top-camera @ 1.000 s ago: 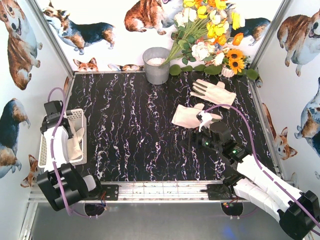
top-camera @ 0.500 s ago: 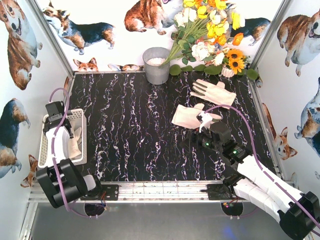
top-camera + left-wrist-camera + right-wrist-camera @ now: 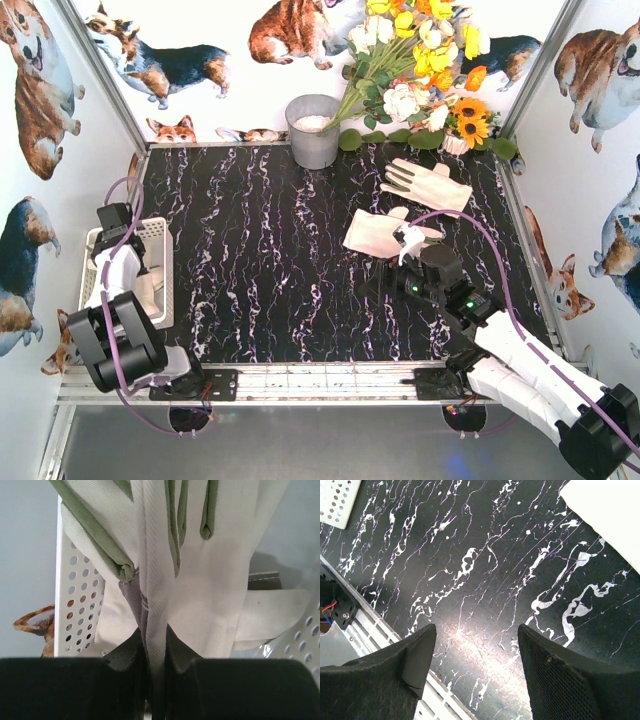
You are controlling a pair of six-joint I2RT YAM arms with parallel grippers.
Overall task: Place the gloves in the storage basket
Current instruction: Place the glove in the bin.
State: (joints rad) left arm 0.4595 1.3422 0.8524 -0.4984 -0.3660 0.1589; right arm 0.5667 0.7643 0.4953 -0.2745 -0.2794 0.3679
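Observation:
My left gripper [image 3: 154,642] is shut on a fold of a cream-white glove [image 3: 205,580] with grey-olive finger patches. The glove hangs from the jaws over the white storage basket [image 3: 80,605], and more cream fabric lies in the basket beneath it. From above, the left gripper [image 3: 120,238] stands over the basket [image 3: 158,232] at the table's left edge. Two more gloves lie on the black marble table at the right, one [image 3: 430,183] farther back and one [image 3: 378,232] nearer. My right gripper [image 3: 400,262] hovers just in front of the nearer glove [image 3: 610,515], open [image 3: 477,635] and holding nothing.
A grey metal bucket [image 3: 314,130] stands at the back centre. A bunch of artificial flowers [image 3: 420,70] fills the back right corner. An aluminium rail [image 3: 320,380] runs along the near edge, and printed walls enclose the table.
The left arm has lowered over the basket, still gripping the glove. The right arm has not moved.

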